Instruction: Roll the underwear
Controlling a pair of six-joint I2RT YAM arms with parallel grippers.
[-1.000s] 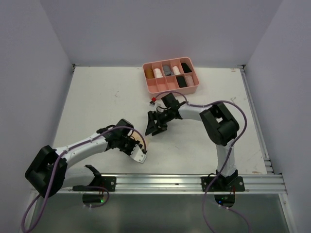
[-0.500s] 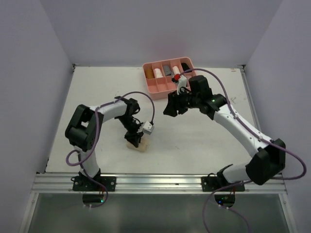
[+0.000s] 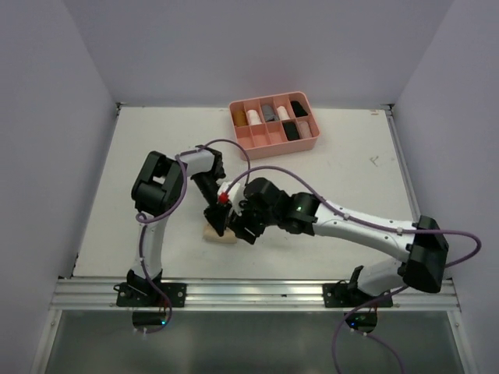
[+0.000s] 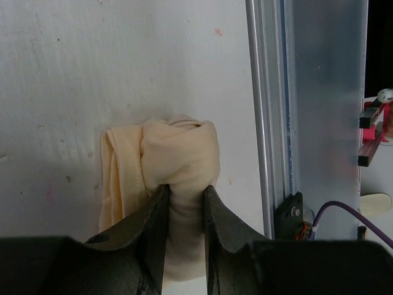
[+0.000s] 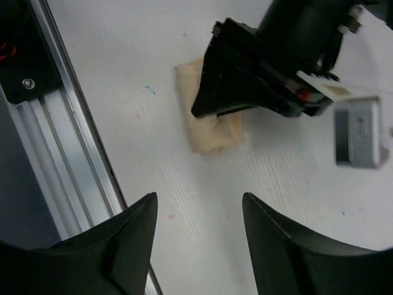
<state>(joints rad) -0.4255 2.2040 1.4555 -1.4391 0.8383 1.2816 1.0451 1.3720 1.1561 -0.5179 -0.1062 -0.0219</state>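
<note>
A pale tan underwear [image 4: 178, 153] lies bunched into a loose roll on the white table near the front rail. My left gripper [image 4: 184, 190] is shut on its near end, the cloth pinched between both fingers. In the top view the left gripper [image 3: 216, 220] stands over the tan underwear [image 3: 219, 237], and my right gripper [image 3: 240, 228] hangs just to its right. In the right wrist view the right gripper [image 5: 198, 206] is open and holds nothing, with the tan underwear [image 5: 209, 140] a short way ahead of it under the left gripper [image 5: 258, 67].
The pink divided tray [image 3: 308, 145] sits at the back of the table with several rolled garments in its compartments. The aluminium front rail [image 5: 55, 123] runs close in front of the tan roll. White walls enclose the table on the left, back and right.
The right arm has risen beside the tan underwear, its jaws a little narrower. The left gripper stays shut on the cloth.
</note>
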